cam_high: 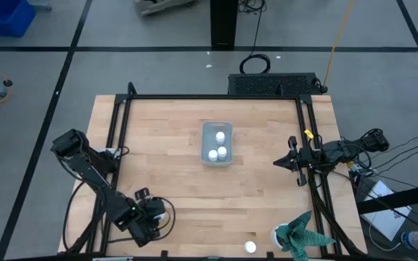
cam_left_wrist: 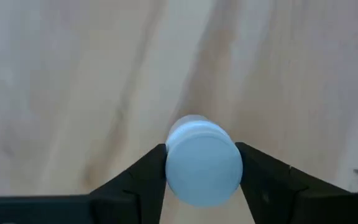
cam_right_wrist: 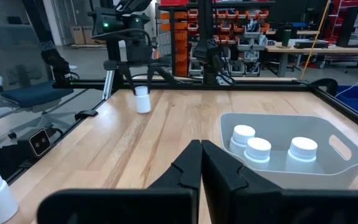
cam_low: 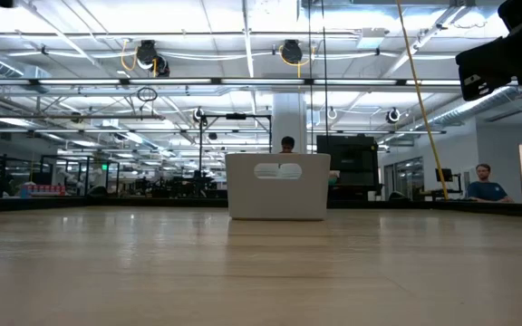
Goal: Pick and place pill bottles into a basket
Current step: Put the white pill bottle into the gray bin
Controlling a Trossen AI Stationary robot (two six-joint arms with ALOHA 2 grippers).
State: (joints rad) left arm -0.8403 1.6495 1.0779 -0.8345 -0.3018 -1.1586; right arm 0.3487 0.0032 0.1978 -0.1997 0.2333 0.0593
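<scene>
Bare table (cam_high: 158,145) around the basket (cam_high: 216,143) — plant (cam_high: 303,235) crowds one corner.

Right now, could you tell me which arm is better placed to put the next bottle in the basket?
Left: its gripper already clamps a pill bottle. The right gripper is shut, empty, beside the basket.

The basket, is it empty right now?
No, the basket already has three pill bottles standing inside it, seen from above.
</scene>
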